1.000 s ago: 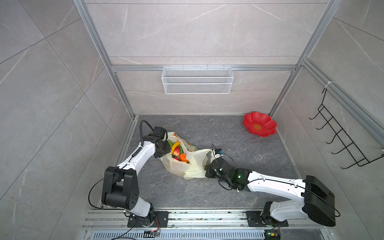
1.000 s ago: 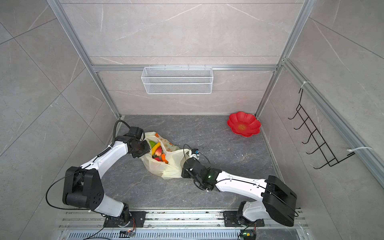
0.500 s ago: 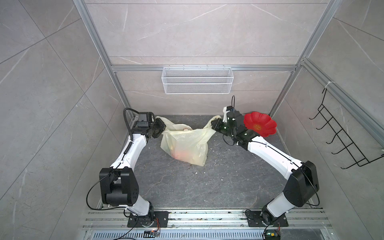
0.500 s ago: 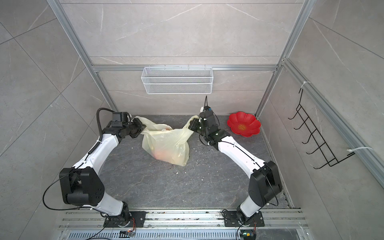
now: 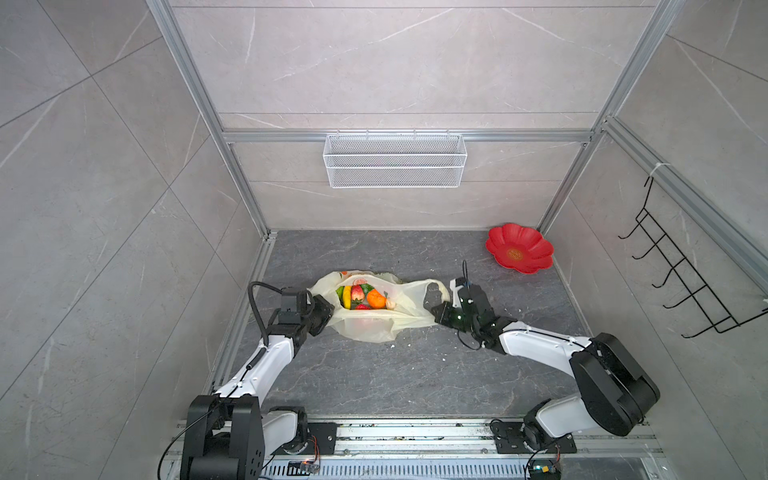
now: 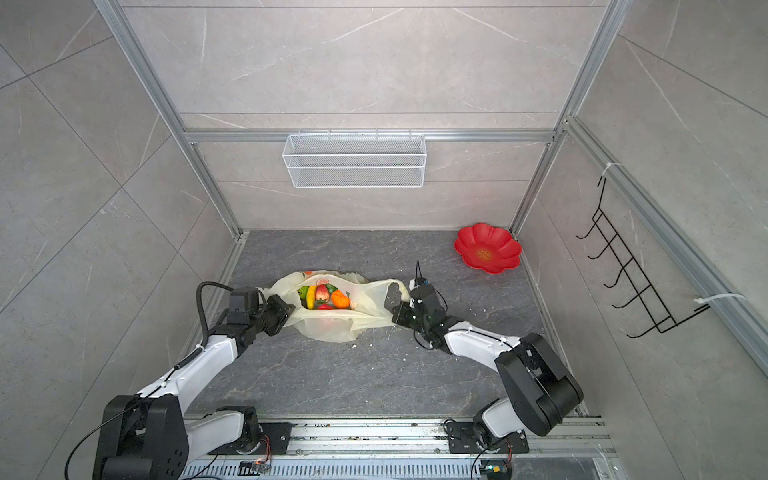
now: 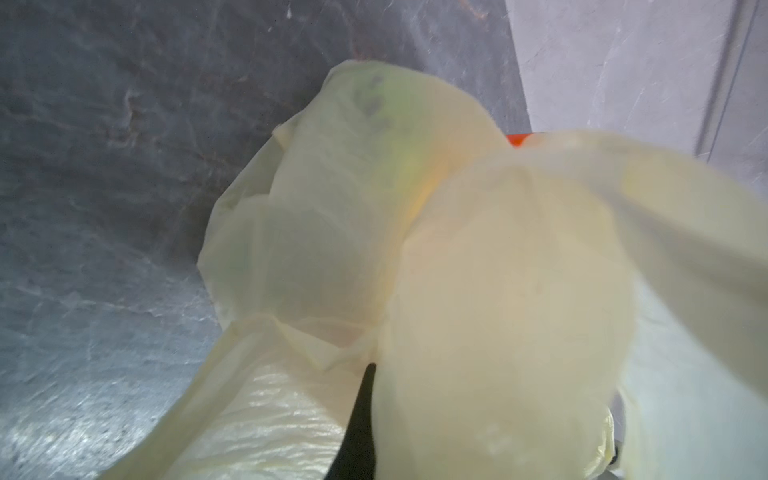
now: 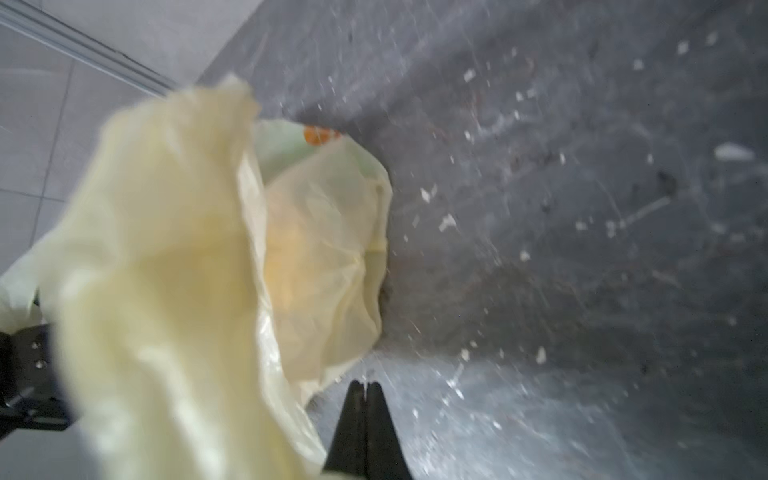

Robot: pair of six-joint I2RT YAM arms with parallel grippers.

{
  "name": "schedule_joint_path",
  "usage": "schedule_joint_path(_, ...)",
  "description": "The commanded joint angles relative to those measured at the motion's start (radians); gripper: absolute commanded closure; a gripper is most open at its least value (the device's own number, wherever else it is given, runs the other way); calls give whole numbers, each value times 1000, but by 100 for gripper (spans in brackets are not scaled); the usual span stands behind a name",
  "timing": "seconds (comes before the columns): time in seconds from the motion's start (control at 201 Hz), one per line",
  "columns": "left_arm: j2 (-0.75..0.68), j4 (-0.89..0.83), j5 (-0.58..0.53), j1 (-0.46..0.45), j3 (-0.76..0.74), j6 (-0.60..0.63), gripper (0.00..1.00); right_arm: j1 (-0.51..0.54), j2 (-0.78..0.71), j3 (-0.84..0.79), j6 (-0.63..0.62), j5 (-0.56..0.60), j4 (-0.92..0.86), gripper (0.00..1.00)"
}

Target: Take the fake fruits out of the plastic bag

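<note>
Here we are in both top views: the plastic bag (image 5: 374,328) (image 6: 332,326) lies on the grey desk (image 5: 415,374), a little left of centre, drawn out sideways between the two arms. The left end effector (image 5: 326,311) is pressed together on the bag's left handle, close to the aluminium rail (image 5: 249,303) along the left wall, so there is little room on that side. The right end effector (image 5: 436,311) is likewise clamped on the right handle. In the right wrist view its dark fingers (image 8: 353,428) meet with only a sliver of film between them and pale plastic bunched beside them. The near rim of the bag runs taut from one grip to the other, while the far rim bulges back, leaving the mouth gaping upward. Inside, toward the left of that opening, sit the fake fruits (image 5: 363,297): a yellow banana (image 5: 346,296), a red one (image 5: 357,293), an orange (image 5: 376,298), with green showing around them, all below the rim. The left wrist view gives only blurred film with a faint green and orange glow. A wide bare stretch of desk lies in front of the bag toward the arm bases, and another strip behind it up to the back wall. The red flower plate (image 5: 519,249) sits in the far right corner against the wall edge, well apart from the bag. White crumbs (image 5: 411,343) dot the desk near the bag's right end. The wire basket (image 5: 395,160) hangs high on the back wall.
</note>
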Motion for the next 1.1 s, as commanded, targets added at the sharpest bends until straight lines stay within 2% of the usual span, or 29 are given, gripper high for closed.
schedule_joint_path(0.0,-50,159,4,17,-27,11,100,-14,-47,-79,34,17,200,91)
schedule_joint_path(0.08,-75,199,35,18,-60,22,100,-15,-58,-94,33,41,164,80)
schedule_joint_path(0.134,-105,182,38,15,-73,47,100,-15,-95,-85,5,55,96,68)
schedule_joint_path(0.239,-182,83,24,-6,-89,106,100,-14,-224,-32,-49,128,-145,46)
schedule_joint_path(0.314,-240,24,12,-27,-110,138,100,-10,-324,42,-108,213,-359,36)
schedule_joint_path(0.443,-300,-45,-21,-68,-137,178,100,31,-403,210,-211,385,-661,31)
schedule_joint_path(0.558,-288,-46,-35,-107,-145,202,100,139,-392,372,-290,562,-843,28)
schedule_joint_path(0.607,-275,-39,-43,-129,-144,214,100,200,-366,434,-329,618,-879,27)
schedule_joint_path(0.662,-259,-34,-57,-160,-137,223,100,250,-311,504,-371,612,-896,27)
schedule_joint_path(0.831,-230,-22,-99,-229,-125,251,100,301,-34,690,-413,446,-925,26)
schedule_joint_path(0.961,-221,-18,-105,-236,-137,248,100,304,165,819,-424,403,-966,24)
schedule_joint_path(1.021,-221,-12,-108,-241,-146,245,100,304,230,859,-430,402,-964,20)
schedule_joint_path(1.04,-221,-10,-107,-240,-149,243,100,303,249,873,-438,401,-964,12)
schedule_joint_path(1.09,-221,-9,-108,-240,-151,244,100,303,297,912,-450,407,-979,9)
